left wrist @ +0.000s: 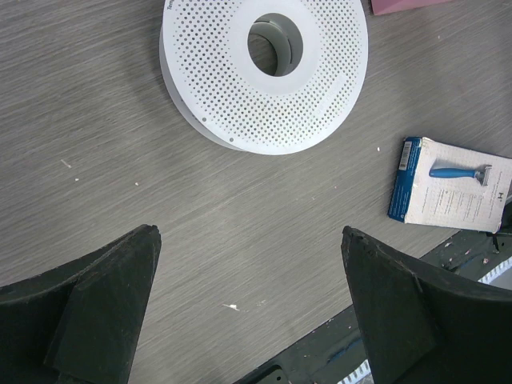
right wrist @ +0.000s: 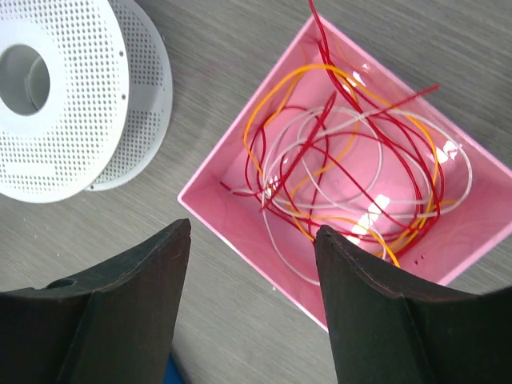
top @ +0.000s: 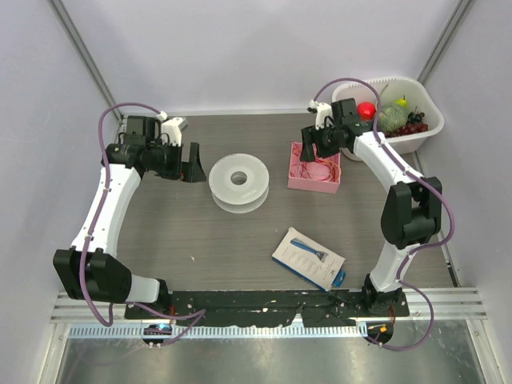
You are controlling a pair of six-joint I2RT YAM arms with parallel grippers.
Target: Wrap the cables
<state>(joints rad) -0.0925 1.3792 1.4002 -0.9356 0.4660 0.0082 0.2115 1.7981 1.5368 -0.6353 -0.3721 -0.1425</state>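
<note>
Cables [right wrist: 340, 152]: red, orange and white tangle inside pink box [right wrist: 240, 232], loops with no single axis; one red strand exits top of frame. Box corner cropped. Right gripper [right wrist: 252, 240] over box rim, jaws apart, empty. Left gripper [left wrist: 250, 236] spread wide, empty.

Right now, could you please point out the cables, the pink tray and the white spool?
cables [right wrist: 348, 160]: right wrist view, middle of the tangle.
pink tray [right wrist: 480, 228]: right wrist view, bare right wall.
white spool [left wrist: 328, 88]: left wrist view, perforated top flange.

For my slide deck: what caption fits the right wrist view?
Open right gripper hovers over a pink tray of tangled red, orange and white wires, white spool alongside.
</note>
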